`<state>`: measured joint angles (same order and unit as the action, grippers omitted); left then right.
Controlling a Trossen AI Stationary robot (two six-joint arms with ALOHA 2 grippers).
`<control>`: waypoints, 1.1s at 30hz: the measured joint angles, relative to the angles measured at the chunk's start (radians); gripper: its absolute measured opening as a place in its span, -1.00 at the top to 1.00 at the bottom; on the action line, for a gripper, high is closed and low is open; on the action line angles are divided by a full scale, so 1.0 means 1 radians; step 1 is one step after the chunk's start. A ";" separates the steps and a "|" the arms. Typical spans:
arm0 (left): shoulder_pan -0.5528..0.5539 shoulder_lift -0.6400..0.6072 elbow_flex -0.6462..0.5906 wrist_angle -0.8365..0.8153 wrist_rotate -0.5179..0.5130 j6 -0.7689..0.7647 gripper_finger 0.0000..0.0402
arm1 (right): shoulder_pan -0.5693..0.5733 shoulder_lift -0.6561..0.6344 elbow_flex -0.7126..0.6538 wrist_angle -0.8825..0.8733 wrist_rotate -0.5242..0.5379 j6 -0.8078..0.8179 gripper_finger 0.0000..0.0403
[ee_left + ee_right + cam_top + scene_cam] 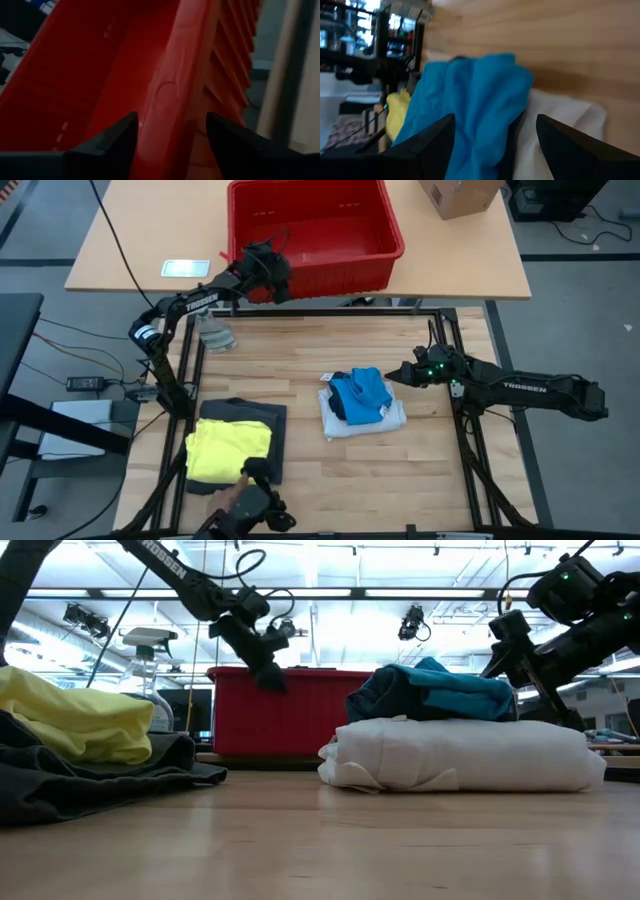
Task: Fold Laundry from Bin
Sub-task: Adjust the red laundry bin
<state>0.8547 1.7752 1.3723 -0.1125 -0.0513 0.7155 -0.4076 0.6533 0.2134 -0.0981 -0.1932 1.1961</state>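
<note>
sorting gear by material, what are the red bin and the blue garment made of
The red bin: looks like hard moulded plastic, slightly glossy, with stiff ribbed sides and a thick rim. The blue garment: soft matte cloth, probably a knit; it creases and slumps on the folded white garment.

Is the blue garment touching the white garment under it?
Touching. In the low view the blue garment lies directly on the folded white garment, with no gap between them; the high view shows it stacked on top.

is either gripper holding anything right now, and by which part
Nothing is held. The left gripper is open astride the bin rim; the right gripper is open by the blue garment.
</note>
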 joint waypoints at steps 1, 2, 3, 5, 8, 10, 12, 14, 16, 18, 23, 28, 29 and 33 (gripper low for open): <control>-0.009 -0.001 -0.001 -0.013 -0.005 0.002 -0.16 | 0.001 0.000 0.000 0.001 -0.021 0.001 -0.40; -0.022 -0.002 -0.001 -0.018 -0.007 0.003 -0.13 | 0.002 0.000 0.000 0.001 -0.038 0.003 -0.40; -0.036 -0.006 -0.002 -0.018 -0.012 0.002 -0.09 | 0.007 0.000 0.000 0.001 -0.052 0.005 -0.40; -0.064 -0.015 -0.004 -0.009 -0.018 0.002 -0.03 | 0.019 0.000 0.000 0.008 -0.065 0.005 -0.40; -0.109 -0.032 -0.005 -0.016 -0.006 -0.002 0.02 | 0.042 0.000 0.001 0.009 -0.067 0.009 -0.40; -0.135 -0.043 -0.007 -0.034 -0.017 -0.012 0.03 | 0.057 0.000 0.001 0.011 -0.066 0.009 -0.40; -0.158 -0.053 -0.008 -0.057 -0.014 -0.008 0.03 | 0.070 0.000 0.001 0.011 -0.066 0.009 -0.40; -0.181 -0.064 -0.008 -0.092 -0.005 0.000 0.03 | 0.080 0.000 0.001 0.011 -0.063 0.007 -0.40; -0.208 -0.070 -0.007 -0.134 0.014 0.004 0.04 | 0.088 0.000 0.001 0.011 -0.057 0.003 -0.40; -0.234 -0.076 -0.007 -0.185 0.052 0.007 0.04 | 0.093 0.000 0.001 0.011 -0.053 0.000 -0.40; -0.299 -0.088 -0.013 -0.329 0.100 -0.012 0.04 | 0.107 -0.001 0.001 0.019 -0.035 -0.018 -0.40; -0.339 -0.112 -0.011 -0.343 0.085 -0.100 0.04 | 0.107 -0.001 0.001 0.035 -0.029 -0.035 -0.40; -0.343 -0.117 -0.011 -0.347 0.079 -0.117 0.04 | 0.107 -0.001 0.001 0.039 -0.029 -0.045 -0.40; -0.351 -0.166 -0.011 -0.360 0.063 -0.171 0.04 | 0.107 -0.002 0.001 0.046 -0.013 -0.054 -0.40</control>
<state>0.5041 1.6089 1.3613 -0.4727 0.0113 0.5447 -0.3004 0.6514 0.2142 -0.0523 -0.2063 1.1423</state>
